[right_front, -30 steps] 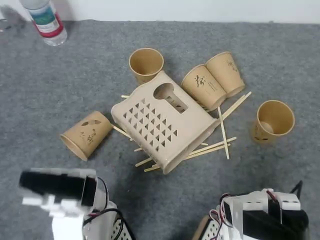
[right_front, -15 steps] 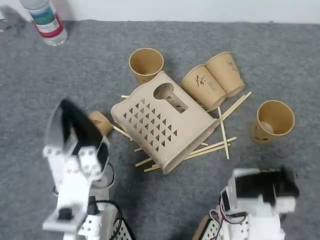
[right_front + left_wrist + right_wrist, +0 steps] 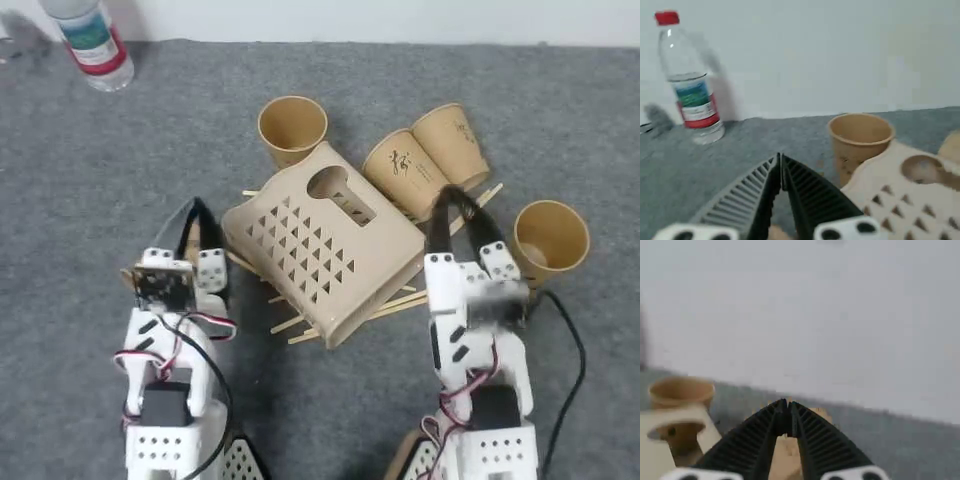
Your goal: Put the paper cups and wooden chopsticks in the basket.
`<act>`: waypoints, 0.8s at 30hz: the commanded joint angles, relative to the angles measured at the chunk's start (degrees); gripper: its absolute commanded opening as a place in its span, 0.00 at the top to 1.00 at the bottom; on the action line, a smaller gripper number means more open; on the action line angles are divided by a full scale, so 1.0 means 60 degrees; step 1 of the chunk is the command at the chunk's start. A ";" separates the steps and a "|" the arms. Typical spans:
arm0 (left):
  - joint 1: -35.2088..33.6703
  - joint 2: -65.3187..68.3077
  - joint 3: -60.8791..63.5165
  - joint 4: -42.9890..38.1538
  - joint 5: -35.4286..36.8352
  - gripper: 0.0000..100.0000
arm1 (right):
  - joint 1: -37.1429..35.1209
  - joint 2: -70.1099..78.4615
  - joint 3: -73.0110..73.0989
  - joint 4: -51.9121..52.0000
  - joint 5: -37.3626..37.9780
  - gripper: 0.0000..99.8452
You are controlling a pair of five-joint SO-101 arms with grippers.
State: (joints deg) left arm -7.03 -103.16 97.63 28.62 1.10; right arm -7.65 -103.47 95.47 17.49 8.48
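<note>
Left gripper (image 3: 196,218): fingers pressed together, empty. Upright paper cup (image 3: 292,124) ahead of its tip, overturned basket (image 3: 325,240) just beside.

Right gripper (image 3: 452,202): likewise closed tight, empty. Lying paper cup (image 3: 405,170) just ahead, wooden chopsticks (image 3: 400,301) beside it, partly under the basket.

Judgement: right the basket first. Spread fingers before descending.

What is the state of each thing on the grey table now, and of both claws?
Beige plastic basket: overturned, resting on chopsticks.
Wooden chopsticks: loose on the table, some under the basket.
Brown paper cup behind the basket: upright, empty.
Pair of brown paper cups beside it: on their sides.
Brown paper cup at far right: upright.
Clear plastic bottle with red cap: upright, capped.
Left claw: shut.
Right claw: shut.
</note>
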 commanded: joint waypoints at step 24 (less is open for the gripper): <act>0.0410 -0.0176 -0.0432 0.3971 -0.1670 0.99 | 0.0007 -0.0081 0.0015 0.6366 0.1128 0.99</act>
State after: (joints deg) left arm -5.71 -103.16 97.45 53.32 -5.14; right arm -7.21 -103.47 95.47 60.31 9.80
